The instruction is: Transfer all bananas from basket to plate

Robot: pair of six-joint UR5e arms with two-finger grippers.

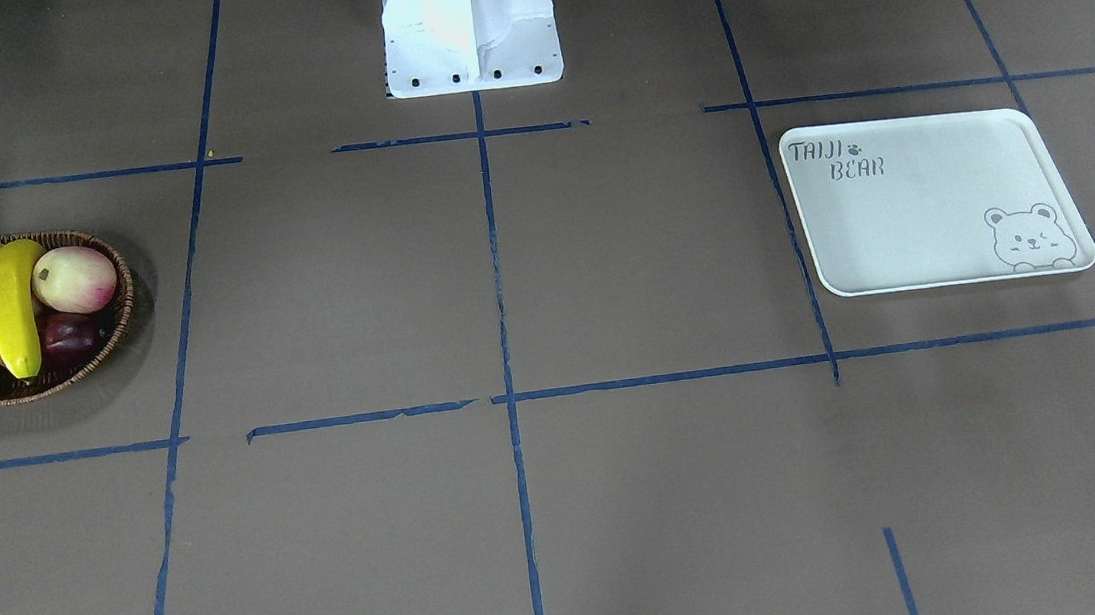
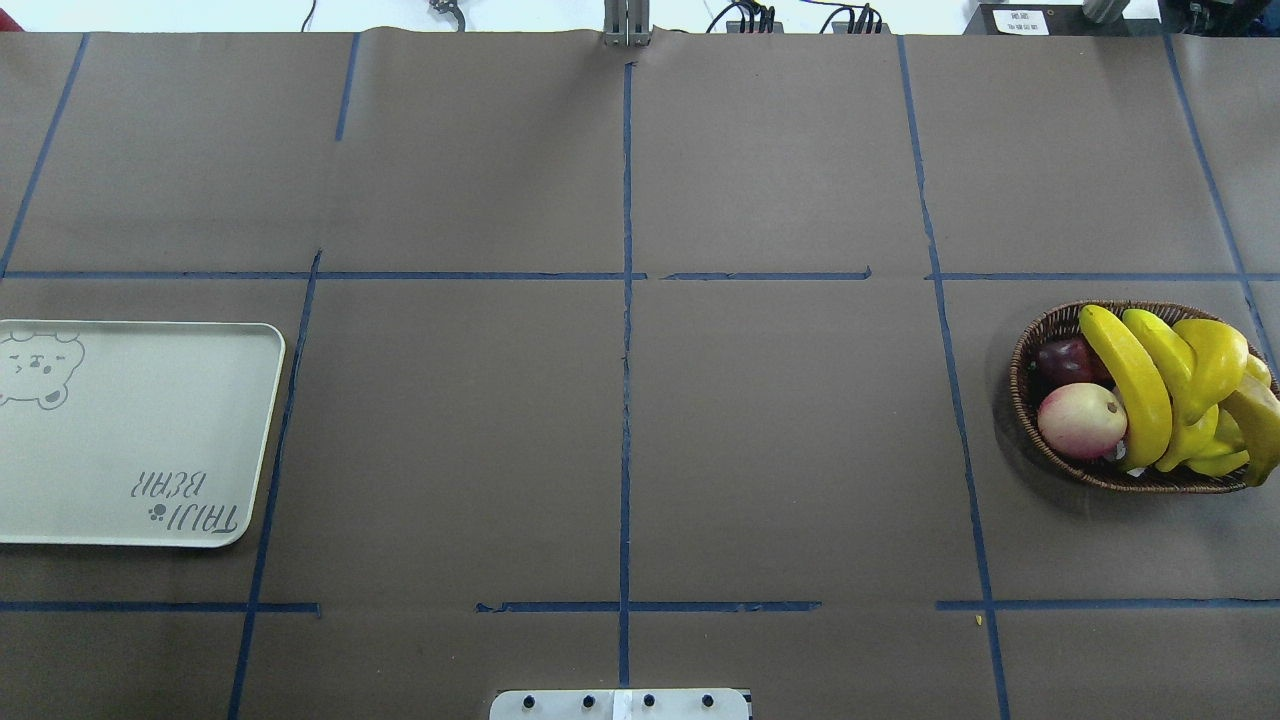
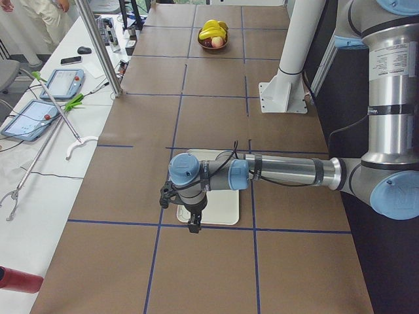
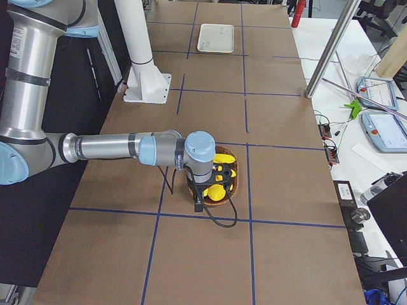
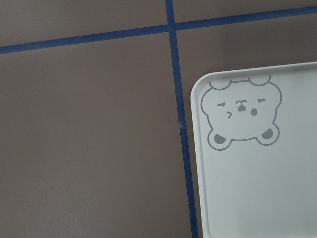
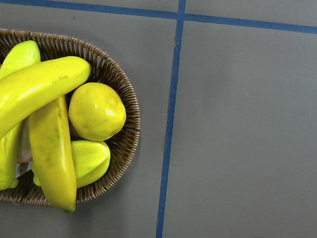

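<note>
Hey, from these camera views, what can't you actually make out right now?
- Left gripper: shows only in the exterior left view, small; it is open.
- Right gripper: shows only in the exterior right view; also open.
- Bananas: they overlap, and the frame edge cuts the basket in the overhead and front views; count unsure.
- Plate: one end is cut off by the overhead view's edge.

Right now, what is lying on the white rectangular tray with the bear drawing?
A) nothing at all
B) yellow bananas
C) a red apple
A: the white rectangular tray with the bear drawing is bare; the long yellow bananas sit in the brown woven wicker basket.
</note>
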